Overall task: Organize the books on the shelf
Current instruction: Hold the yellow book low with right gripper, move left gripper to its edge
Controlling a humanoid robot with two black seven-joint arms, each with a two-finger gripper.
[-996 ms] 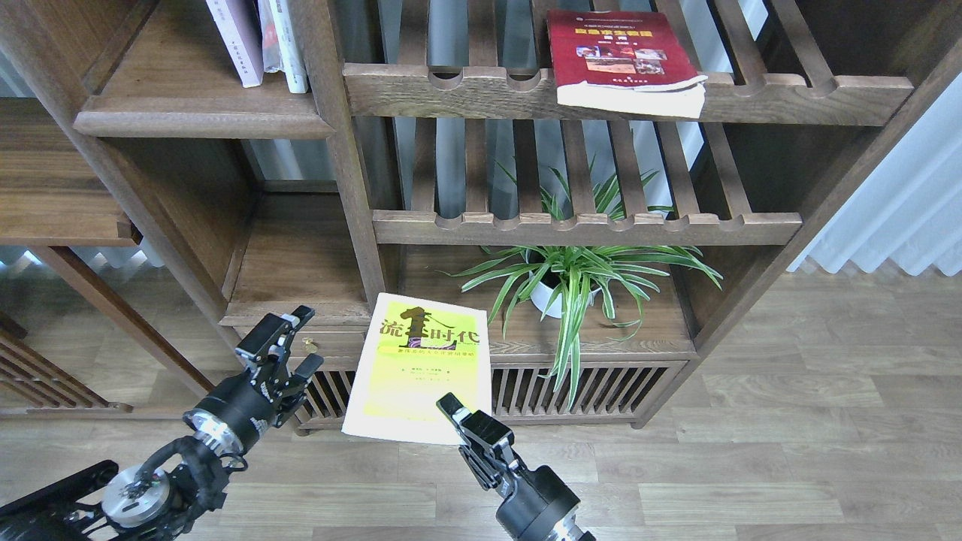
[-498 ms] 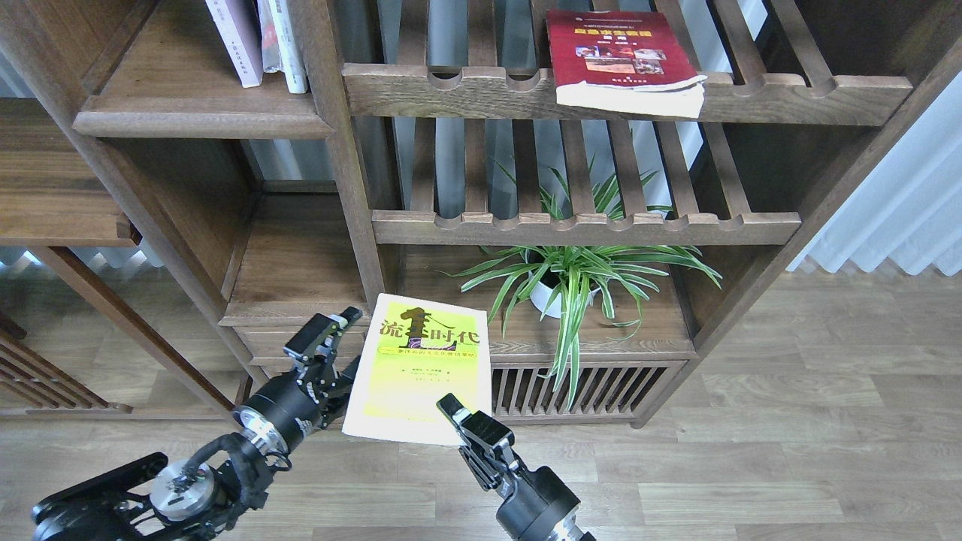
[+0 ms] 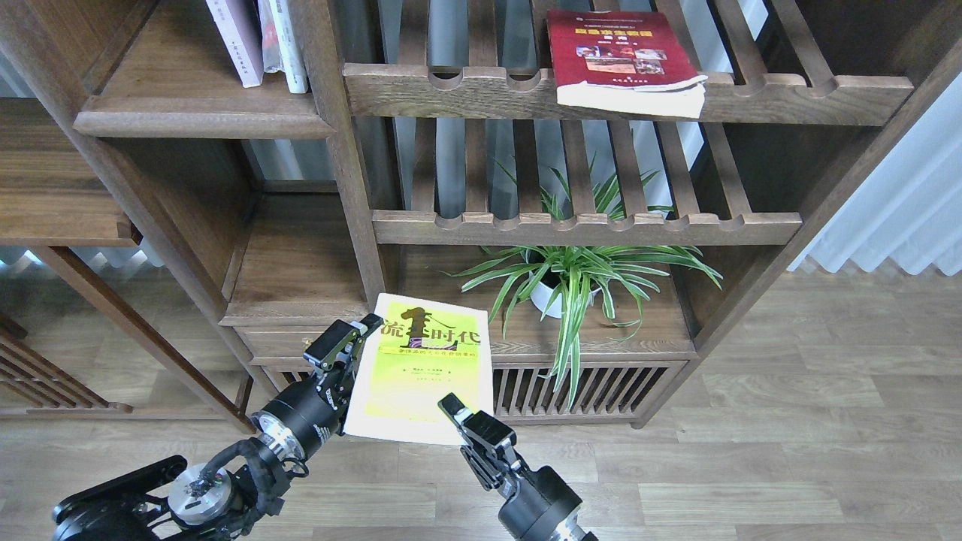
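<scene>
Low in the centre of the frame, the yellow-green book (image 3: 421, 368) is held face-up in mid-air in front of the cabinet, its lower edge pinched by the right gripper (image 3: 460, 415), whose fingers are closed narrowly on it. At the book's left edge the left gripper (image 3: 353, 342) has its fingers spread around the margin; whether they actually press the cover cannot be told. At the upper left of the frame, the shelf (image 3: 203, 113), a solid dark board with a rounded front edge, carries the pale lavender book (image 3: 234, 37) standing upright beside other pale volumes. At the upper right, the dark red book (image 3: 620, 56) lies flat on a slatted rack (image 3: 451, 90), its pages overhanging the scalloped rail. A potted plant (image 3: 571, 278) stands on the lower board. Judged from this arrangement, the task is roughly one-third complete: one book appears shelved, one is in hand and not yet placed, and one awaits collection from the rack.
</scene>
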